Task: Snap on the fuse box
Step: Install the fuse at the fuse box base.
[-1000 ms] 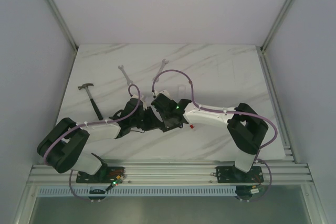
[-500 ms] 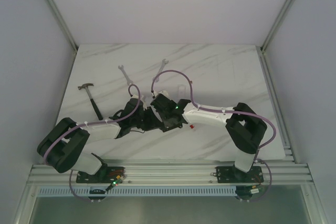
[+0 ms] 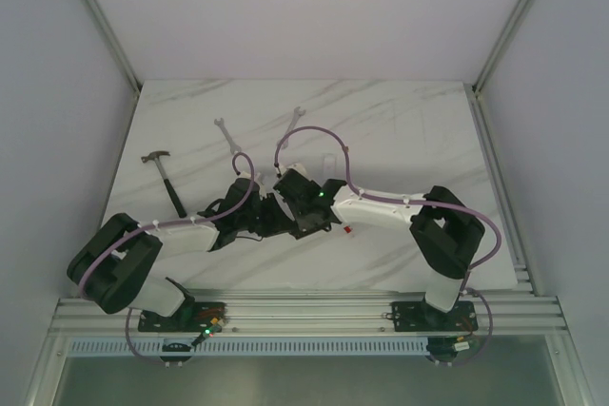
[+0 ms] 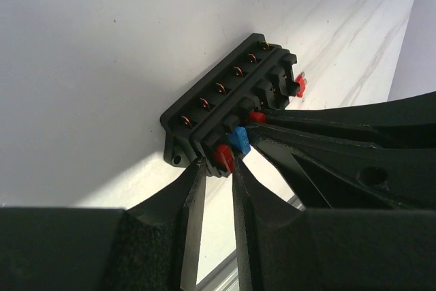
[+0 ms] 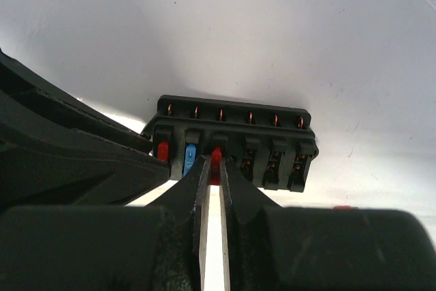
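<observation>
Right jaws pinching red fuse (image 5: pixel 215 160) — left jaws, slightly apart, gripping fuse box (image 4: pixel 225 97)

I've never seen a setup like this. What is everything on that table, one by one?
fuse box: one, black, mid-table between the two grippers
seated fuses: two, one red and one blue, in the first two slots of the box
held fuse: one, red, third slot
loose fuse: one, red, on the table beside the box
clear cover: one, see-through and faint, just beyond the box
wrenches: two, silver, far part of the table
hammer: one, dark, left part of the table
table: one, white marbled
arms: two, white and black
left gripper: one, black, clamped on the box's end
right gripper: one, black, pinching the held fuse
</observation>
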Tool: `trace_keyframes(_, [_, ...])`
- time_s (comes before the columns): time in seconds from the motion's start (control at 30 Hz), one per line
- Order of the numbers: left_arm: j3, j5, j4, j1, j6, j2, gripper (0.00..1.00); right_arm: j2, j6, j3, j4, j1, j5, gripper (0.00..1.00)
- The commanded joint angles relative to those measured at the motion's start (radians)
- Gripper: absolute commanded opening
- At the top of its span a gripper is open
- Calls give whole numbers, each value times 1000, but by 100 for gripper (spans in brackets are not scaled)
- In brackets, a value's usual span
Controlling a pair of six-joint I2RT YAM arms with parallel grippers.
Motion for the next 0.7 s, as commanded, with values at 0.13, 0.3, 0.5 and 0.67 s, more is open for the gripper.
trace_keyframes(0.13, [-49,-107,-164,12,40,-8,32,12,-47,52,-194,-19,-8,22])
trace_keyframes(0.3, [-42,-104,-164,11,41,-18,33,-22,-49,111,-190,-19,-35,33])
trace_keyframes(0.5, [-31,-93,-164,11,42,-18,35,-37,-11,144,-204,-24,-31,37])
trace_keyframes(0.67, [-25,-91,-164,11,41,-74,38,-27,38,178,-229,-29,-30,37])
